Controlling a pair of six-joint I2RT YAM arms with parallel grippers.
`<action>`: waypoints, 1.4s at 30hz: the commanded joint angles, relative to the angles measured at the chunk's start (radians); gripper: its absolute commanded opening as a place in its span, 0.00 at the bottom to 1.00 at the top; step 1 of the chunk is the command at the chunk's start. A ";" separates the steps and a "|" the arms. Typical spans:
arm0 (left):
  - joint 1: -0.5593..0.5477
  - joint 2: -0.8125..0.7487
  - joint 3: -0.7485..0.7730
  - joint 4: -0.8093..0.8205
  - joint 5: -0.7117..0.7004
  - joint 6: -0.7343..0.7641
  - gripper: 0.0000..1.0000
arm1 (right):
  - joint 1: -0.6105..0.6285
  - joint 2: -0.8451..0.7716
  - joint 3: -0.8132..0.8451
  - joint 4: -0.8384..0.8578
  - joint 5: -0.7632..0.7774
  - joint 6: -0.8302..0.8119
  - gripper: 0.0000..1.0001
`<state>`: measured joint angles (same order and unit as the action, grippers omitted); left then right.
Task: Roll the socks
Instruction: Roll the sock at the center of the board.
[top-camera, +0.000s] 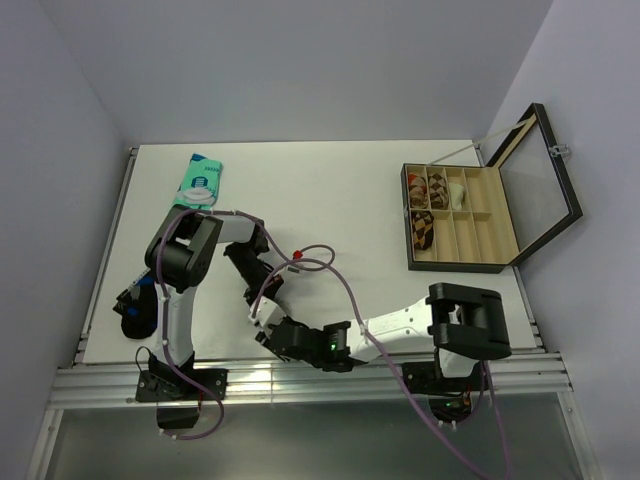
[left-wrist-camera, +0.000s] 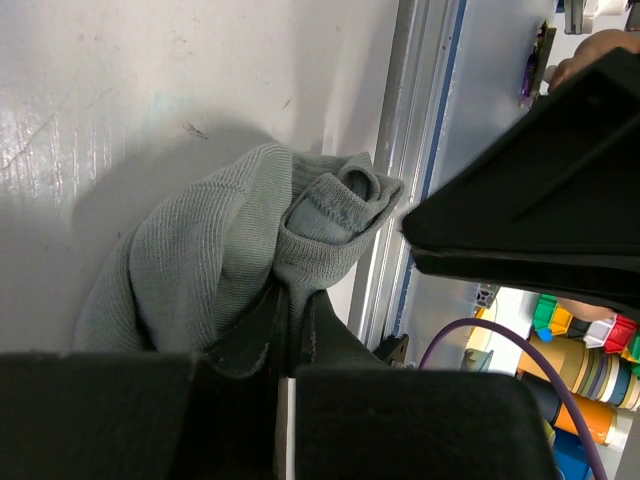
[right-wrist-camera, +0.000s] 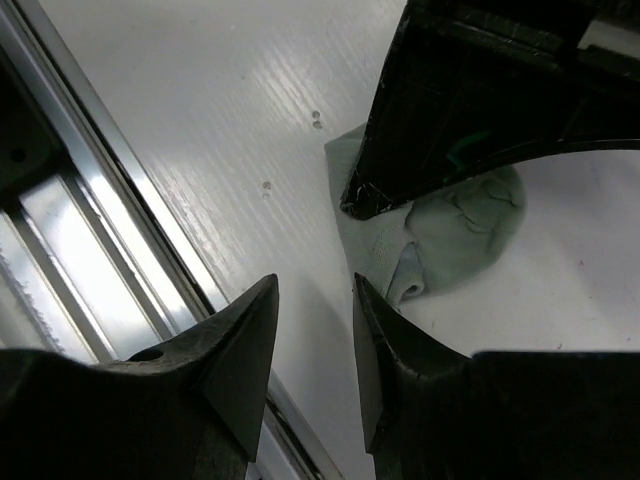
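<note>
The grey sock (left-wrist-camera: 230, 250) lies bunched on the white table close to its front rail, with its cuff folded over. My left gripper (left-wrist-camera: 297, 300) is shut and pinches a fold of this sock just below the cuff. In the right wrist view the sock (right-wrist-camera: 455, 225) lies just beyond my right gripper (right-wrist-camera: 314, 285), which is open, empty and low over the table beside the sock. In the top view both grippers, left (top-camera: 262, 312) and right (top-camera: 270, 332), meet at the table's front edge and hide the sock. A beige sock is in view in the compartment box.
A teal packet (top-camera: 200, 180) lies at the back left. A dark black-blue cloth item (top-camera: 135, 310) sits at the left edge by the left arm. An open compartment box (top-camera: 455, 215) with a raised lid stands at the right. The metal rail (right-wrist-camera: 90, 250) runs along the front edge.
</note>
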<state>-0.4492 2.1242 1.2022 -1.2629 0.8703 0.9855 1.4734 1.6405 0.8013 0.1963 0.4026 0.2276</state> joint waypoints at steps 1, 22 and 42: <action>-0.003 0.028 0.016 0.073 -0.079 0.027 0.00 | 0.005 0.038 0.050 0.006 0.059 -0.051 0.43; -0.005 0.022 0.008 0.053 -0.080 0.036 0.00 | -0.021 0.111 0.075 0.031 0.117 -0.109 0.51; -0.017 0.023 0.020 -0.027 -0.105 0.093 0.00 | -0.058 0.219 0.082 0.045 0.101 -0.123 0.53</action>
<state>-0.4530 2.1254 1.2091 -1.3014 0.8314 1.0195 1.4269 1.8217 0.8661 0.2489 0.4870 0.1169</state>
